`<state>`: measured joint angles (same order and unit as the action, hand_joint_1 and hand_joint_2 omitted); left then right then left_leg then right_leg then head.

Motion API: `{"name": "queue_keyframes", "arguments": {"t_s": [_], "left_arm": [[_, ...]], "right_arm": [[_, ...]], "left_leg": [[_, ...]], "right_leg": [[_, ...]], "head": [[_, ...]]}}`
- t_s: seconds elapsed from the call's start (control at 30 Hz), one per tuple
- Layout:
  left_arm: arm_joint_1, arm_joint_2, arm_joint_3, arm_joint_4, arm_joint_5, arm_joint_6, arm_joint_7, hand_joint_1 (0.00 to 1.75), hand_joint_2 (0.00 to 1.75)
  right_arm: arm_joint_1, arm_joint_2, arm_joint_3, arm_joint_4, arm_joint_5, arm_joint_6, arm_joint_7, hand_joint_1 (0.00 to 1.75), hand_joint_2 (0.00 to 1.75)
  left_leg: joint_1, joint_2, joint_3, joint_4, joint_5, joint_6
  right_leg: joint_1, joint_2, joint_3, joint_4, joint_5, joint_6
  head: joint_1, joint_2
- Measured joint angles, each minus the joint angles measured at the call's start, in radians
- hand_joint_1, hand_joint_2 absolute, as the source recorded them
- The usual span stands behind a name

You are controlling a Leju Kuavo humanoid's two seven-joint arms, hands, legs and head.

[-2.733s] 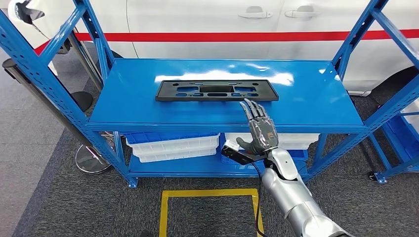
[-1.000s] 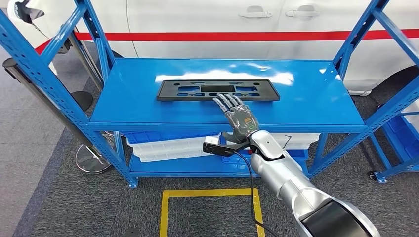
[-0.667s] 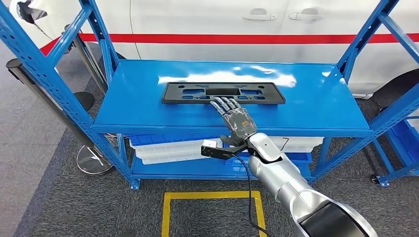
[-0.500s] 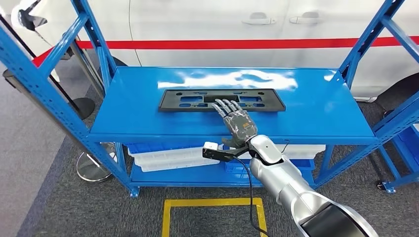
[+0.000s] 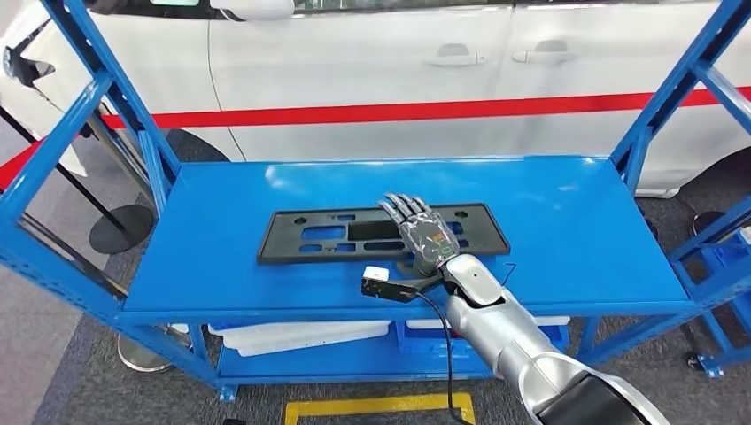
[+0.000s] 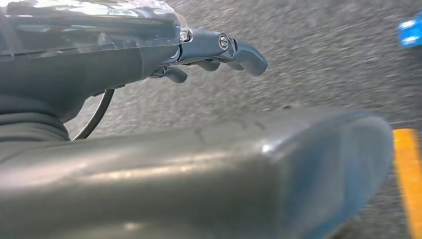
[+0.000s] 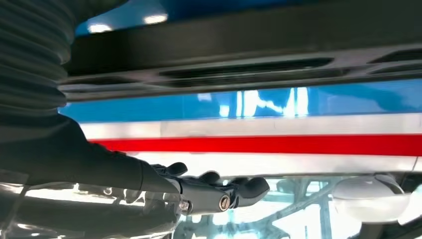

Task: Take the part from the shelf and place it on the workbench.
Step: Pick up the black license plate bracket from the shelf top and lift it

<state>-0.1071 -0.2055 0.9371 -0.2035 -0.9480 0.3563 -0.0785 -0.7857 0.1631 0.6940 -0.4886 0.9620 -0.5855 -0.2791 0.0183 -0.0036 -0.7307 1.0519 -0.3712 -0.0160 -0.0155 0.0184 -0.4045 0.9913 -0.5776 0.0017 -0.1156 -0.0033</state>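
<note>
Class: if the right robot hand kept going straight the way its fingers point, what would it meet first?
Probably the white car behind the blue shelf; the right robot hand already lies over the black plastic part, though contact is unclear.

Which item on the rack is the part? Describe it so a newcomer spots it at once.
Find the blue shelf standing in front of the white car with the red stripe. On its top deck lies the part: a flat, long black rectangular plate with cut-out slots, with the right hand stretched over its middle. It is the one black piece up there; the white trays sit on the deck below.
</note>
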Motion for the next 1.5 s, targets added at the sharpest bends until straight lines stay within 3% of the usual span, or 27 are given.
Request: {"name": "queue_keyframes", "arguments": {"t_s": [0.03,0.07,0.13,0.2,0.27,0.3,0.33,0.37,0.4,0.47,0.53,0.7,0.73,0.77,0.83,0.87,0.9,0.93,1.5], "left_arm": [[0.001,0.001,0.001,0.001,-0.001,0.001,-0.002,0.0,0.0],[-0.002,0.002,0.002,0.002,0.0,0.001,-0.005,0.0,0.0],[-0.013,0.003,0.004,0.002,0.003,-0.004,-0.006,0.0,0.0],[-0.023,0.004,0.006,0.002,0.005,-0.014,-0.009,0.0,0.0],[-0.026,0.005,0.008,0.002,0.009,-0.022,-0.014,0.0,0.0],[-0.025,0.005,0.009,0.002,0.01,-0.025,-0.017,0.0,0.0],[-0.024,0.005,0.009,0.003,0.009,-0.026,-0.018,0.0,0.0],[-0.022,0.005,0.009,0.003,0.008,-0.026,-0.019,0.0,0.0],[-0.02,0.005,0.009,0.003,0.007,-0.027,-0.019,0.0,0.0],[-0.018,0.003,0.009,0.004,0.006,-0.027,-0.019,0.0,0.0],[-0.019,0.0,0.01,0.006,0.005,-0.025,-0.019,0.0,0.0],[-0.018,0.0,0.01,0.007,0.006,-0.017,-0.014,0.0,0.0],[-0.019,0.0,0.011,0.007,0.006,-0.016,-0.013,0.0,0.0],[-0.02,0.0,0.011,0.007,0.007,-0.015,-0.013,0.0,0.0],[-0.02,0.001,0.013,0.007,0.008,-0.013,-0.012,0.0,0.0],[-0.02,0.002,0.014,0.007,0.008,-0.013,-0.012,0.0,0.0],[-0.021,0.002,0.014,0.007,0.008,-0.012,-0.012,0.0,0.0],[-0.021,0.002,0.014,0.007,0.008,-0.012,-0.012,0.0,0.0],[-0.021,0.003,0.016,0.007,0.015,-0.02,-0.015,0.0,0.0]], "right_arm": [[0.0,0.002,0.002,0.0,-0.006,0.004,-0.003,0.0,1.31],[-0.005,0.004,0.003,-0.001,-0.01,0.008,-0.005,0.0,0.87],[-0.02,0.008,0.004,-0.006,-0.022,0.021,-0.012,0.0,0.0],[-0.026,0.009,0.004,-0.007,-0.051,0.052,-0.022,0.0,0.0],[-0.021,0.007,0.004,-0.007,-0.085,0.082,-0.035,0.0,0.0],[-0.015,0.005,0.004,-0.007,-0.098,0.091,-0.04,0.0,0.0],[-0.01,0.003,0.004,-0.007,-0.109,0.098,-0.045,0.0,0.0],[-0.006,0.0,0.004,-0.007,-0.118,0.104,-0.049,0.0,0.44],[-0.004,-0.003,0.004,-0.007,-0.125,0.109,-0.052,0.0,0.87],[-0.007,-0.009,0.004,-0.007,-0.135,0.118,-0.056,0.0,1.75],[-0.01,-0.012,0.005,-0.008,-0.14,0.125,-0.06,0.0,1.75],[-0.014,-0.013,0.005,-0.009,-0.149,0.129,-0.063,0.0,1.75],[-0.014,-0.012,0.005,-0.01,-0.149,0.129,-0.063,0.13,1.75],[-0.014,-0.012,0.005,-0.011,-0.15,0.129,-0.064,0.38,1.75],[-0.014,-0.012,0.005,-0.012,-0.151,0.129,-0.064,1.17,1.75],[-0.014,-0.012,0.005,-0.012,-0.151,0.129,-0.063,1.48,1.75],[-0.014,-0.012,0.006,-0.012,-0.151,0.129,-0.063,1.67,1.75],[-0.014,-0.012,0.006,-0.012,-0.151,0.129,-0.063,1.75,1.75],[-0.018,-0.014,0.014,-0.022,-0.169,0.127,-0.051,1.75,1.75]], "left_leg": [[-0.004,0.0,-0.002,-0.011,0.055,0.008],[-0.01,0.0,-0.003,-0.003,0.059,0.017],[-0.015,0.001,0.005,0.004,0.039,0.036],[-0.014,0.001,0.019,-0.007,0.027,0.051],[-0.015,-0.001,0.028,-0.01,0.015,0.058],[-0.016,-0.002,0.034,-0.011,0.009,0.059],[-0.018,-0.003,0.04,-0.01,0.002,0.059],[-0.021,-0.004,0.048,-0.01,-0.004,0.059],[-0.023,-0.006,0.057,-0.011,-0.009,0.059],[-0.026,-0.007,0.068,-0.012,-0.016,0.056],[-0.026,-0.008,0.071,-0.013,-0.02,0.051],[-0.025,-0.007,0.08,-0.018,-0.024,0.041],[-0.025,-0.007,0.082,-0.019,-0.023,0.04],[-0.025,-0.007,0.083,-0.02,-0.023,0.039],[-0.025,-0.007,0.085,-0.022,-0.021,0.037],[-0.025,-0.007,0.085,-0.023,-0.021,0.036],[-0.025,-0.007,0.085,-0.023,-0.021,0.036],[-0.025,-0.007,0.085,-0.023,-0.021,0.035],[-0.024,-0.007,0.086,-0.024,-0.022,0.037]], "right_leg": [[-0.001,0.004,0.007,0.003,-0.017,0.008],[-0.004,0.008,0.014,0.006,-0.029,0.017],[-0.011,0.006,0.023,0.003,-0.051,0.032],[-0.013,-0.003,-0.009,0.069,-0.081,0.038],[-0.011,-0.009,-0.106,0.209,-0.12,0.041],[-0.009,-0.009,-0.158,0.268,-0.125,0.041],[-0.008,-0.009,-0.197,0.296,-0.109,0.039],[-0.005,-0.009,-0.219,0.286,-0.073,0.035],[0.0,-0.009,-0.222,0.24,-0.019,0.028],[0.012,-0.011,-0.2,0.116,0.073,0.007],[0.02,-0.014,-0.184,0.048,0.104,-0.007],[0.022,-0.011,-0.172,0.034,0.102,-0.004],[0.022,-0.011,-0.171,0.034,0.102,-0.005],[0.022,-0.012,-0.17,0.034,0.102,-0.006],[0.022,-0.012,-0.17,0.034,0.102,-0.007],[0.022,-0.012,-0.17,0.034,0.102,-0.008],[0.022,-0.012,-0.169,0.035,0.101,-0.008],[0.022,-0.012,-0.169,0.035,0.101,-0.009],[0.02,-0.012,-0.168,0.034,0.1,-0.009]], "head": [[0.002,0.0],[0.005,0.0],[0.008,0.0],[0.008,0.0],[0.008,0.0],[0.008,0.0],[0.008,0.0],[0.008,0.0],[0.008,0.0],[0.008,0.0],[0.008,0.0],[0.009,0.0],[0.009,0.0],[0.009,0.0],[0.009,0.0],[0.009,0.0],[0.009,0.0],[0.009,0.0],[0.009,0.0]]}}
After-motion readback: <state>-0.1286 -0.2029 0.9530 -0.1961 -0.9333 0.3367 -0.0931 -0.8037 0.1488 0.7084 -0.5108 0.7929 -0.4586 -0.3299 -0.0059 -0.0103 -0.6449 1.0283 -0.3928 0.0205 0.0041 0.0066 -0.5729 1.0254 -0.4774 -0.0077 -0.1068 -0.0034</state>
